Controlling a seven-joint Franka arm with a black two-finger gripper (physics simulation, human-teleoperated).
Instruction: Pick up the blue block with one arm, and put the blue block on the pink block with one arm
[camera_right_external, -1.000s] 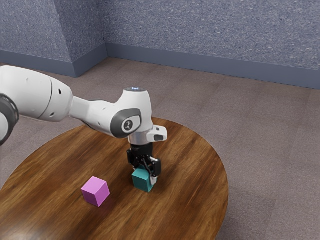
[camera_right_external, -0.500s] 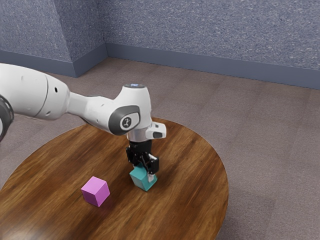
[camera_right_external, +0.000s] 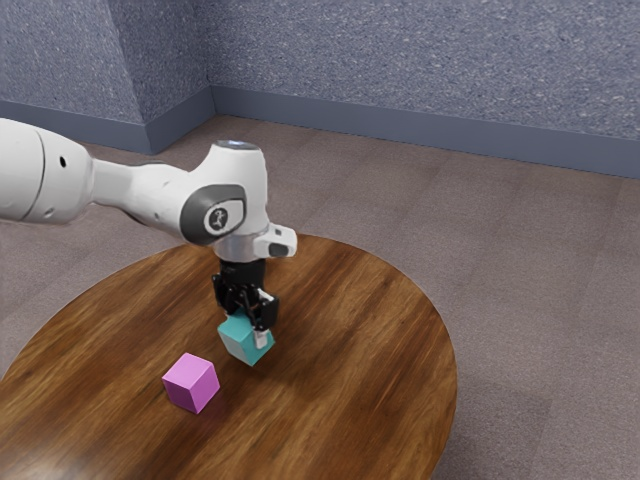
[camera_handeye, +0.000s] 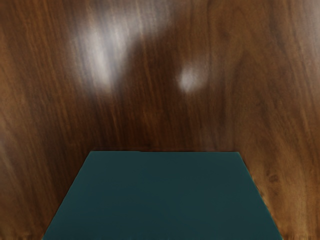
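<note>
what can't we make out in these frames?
Exterior view: top face of the blue block, hidden under the gripper.
Exterior view: base of the arm, cut off by the left edge.
Exterior view: near rim of the table, cut off by the lower edge.
Wrist view: part of the blue block nearest the hand, cut off by the picture's edge.

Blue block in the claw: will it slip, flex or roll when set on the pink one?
Probably rigid: the blue block shows sharp, flat faces while the claw clamps it. Probably light: it appears to hang clear of the table from a fingertip grip. Unlikely to roll; flat faces should sit steady on the pink block if centred.
</note>
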